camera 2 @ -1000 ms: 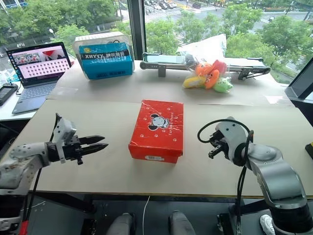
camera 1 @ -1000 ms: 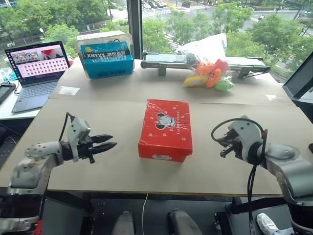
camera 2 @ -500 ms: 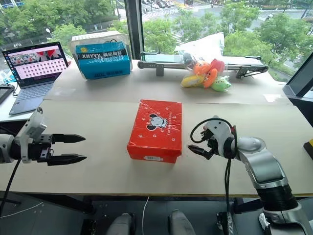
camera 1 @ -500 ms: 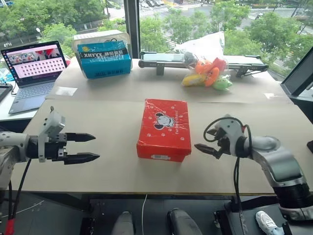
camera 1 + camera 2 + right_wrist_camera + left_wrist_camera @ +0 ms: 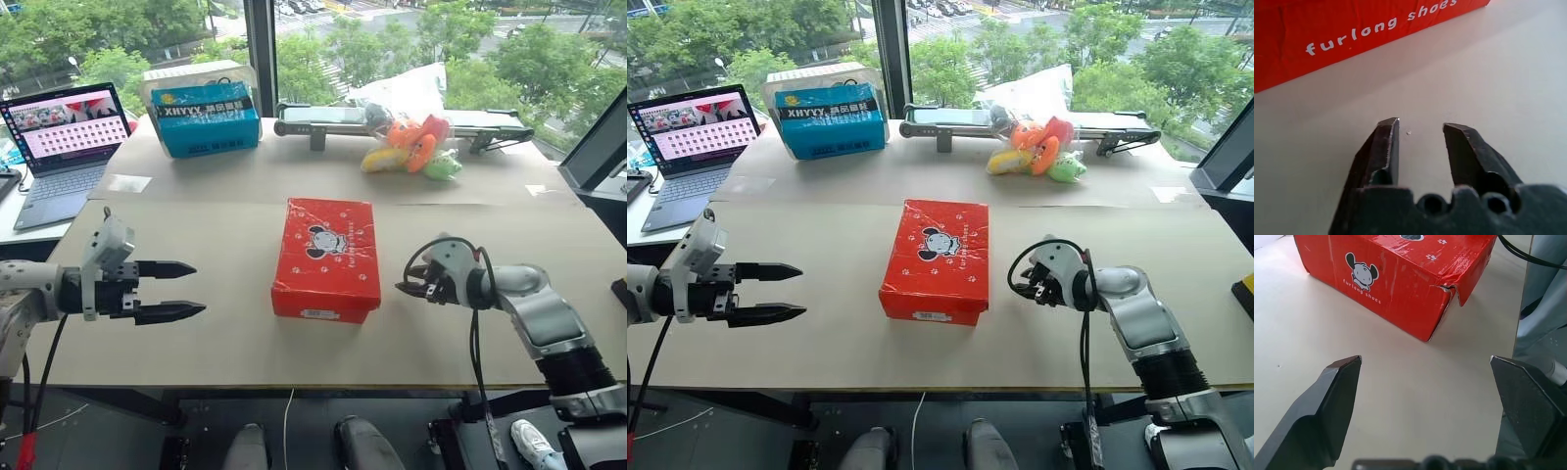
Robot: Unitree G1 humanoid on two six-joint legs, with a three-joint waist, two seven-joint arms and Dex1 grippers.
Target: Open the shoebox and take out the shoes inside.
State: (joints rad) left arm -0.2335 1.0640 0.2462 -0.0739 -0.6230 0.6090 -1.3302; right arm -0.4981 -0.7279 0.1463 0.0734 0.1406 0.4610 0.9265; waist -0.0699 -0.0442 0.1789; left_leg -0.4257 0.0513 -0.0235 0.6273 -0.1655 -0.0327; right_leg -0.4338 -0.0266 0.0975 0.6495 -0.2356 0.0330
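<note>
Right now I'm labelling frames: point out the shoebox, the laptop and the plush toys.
shoebox (image 5: 328, 255), left eye view, lid top.
laptop (image 5: 67, 120), left eye view, screen.
plush toys (image 5: 411, 147), left eye view, orange toy.

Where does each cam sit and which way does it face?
Head stereo pair: above, looking forward and down at the shoebox on the table; both arms show.
Left wrist: along the open left hand toward the shoebox's corner.
Right wrist: along the right hand toward its lettered side.
All share the shoebox.
</note>
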